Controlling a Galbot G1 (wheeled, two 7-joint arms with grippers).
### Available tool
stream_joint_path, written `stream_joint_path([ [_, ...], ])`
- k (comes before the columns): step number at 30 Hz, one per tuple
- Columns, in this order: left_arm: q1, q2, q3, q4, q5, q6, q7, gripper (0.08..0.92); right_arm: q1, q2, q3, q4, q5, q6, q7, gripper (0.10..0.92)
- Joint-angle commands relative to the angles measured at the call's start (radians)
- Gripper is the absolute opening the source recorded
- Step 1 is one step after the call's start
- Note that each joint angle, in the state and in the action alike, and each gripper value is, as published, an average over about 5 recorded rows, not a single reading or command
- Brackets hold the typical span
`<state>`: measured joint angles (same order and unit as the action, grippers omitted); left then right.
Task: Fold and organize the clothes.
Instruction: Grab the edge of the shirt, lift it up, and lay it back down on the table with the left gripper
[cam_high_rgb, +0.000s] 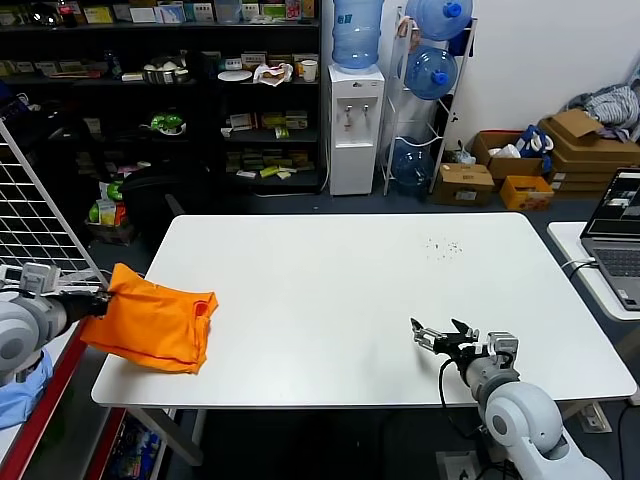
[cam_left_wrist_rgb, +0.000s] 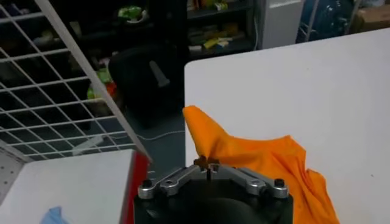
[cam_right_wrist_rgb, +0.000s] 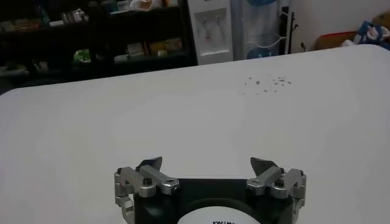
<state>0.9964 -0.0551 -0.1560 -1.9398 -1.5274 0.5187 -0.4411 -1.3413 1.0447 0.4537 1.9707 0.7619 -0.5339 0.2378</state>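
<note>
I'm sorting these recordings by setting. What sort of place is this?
Probably an office or lab storeroom, not a home: a water dispenser beside a rack of spare water bottles, dark shelving packed with supplies, and stacked cardboard boxes behind the white table.

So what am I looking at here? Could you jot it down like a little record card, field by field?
Setting: white table in a storeroom with shelves and a water dispenser
Garment: orange T-shirt, folded into a compact rectangle, at the table's left edge
Left gripper: shut on a corner of the T-shirt, pulling that corner up into a peak
Right gripper: open, holding nothing, low over the table's near right part
Other items: laptop on a side table to the right; wire rack on the left
</note>
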Motion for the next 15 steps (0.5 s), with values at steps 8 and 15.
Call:
stream_joint_path([
  [8, -0.002, 0.018, -0.011, -0.073, -0.14, 0.002, -0.124, 0.092, 0.004, 0.005, 0.002, -0.008, -0.006, 0.004, -0.003, 0.921],
  [15, -0.246, -0.369, 0.2, -0.342, -0.356, -0.064, -0.417, 0.092, -0.032, 0.02, 0.028, 0.017, -0.027, -0.008, 0.014, 0.921],
])
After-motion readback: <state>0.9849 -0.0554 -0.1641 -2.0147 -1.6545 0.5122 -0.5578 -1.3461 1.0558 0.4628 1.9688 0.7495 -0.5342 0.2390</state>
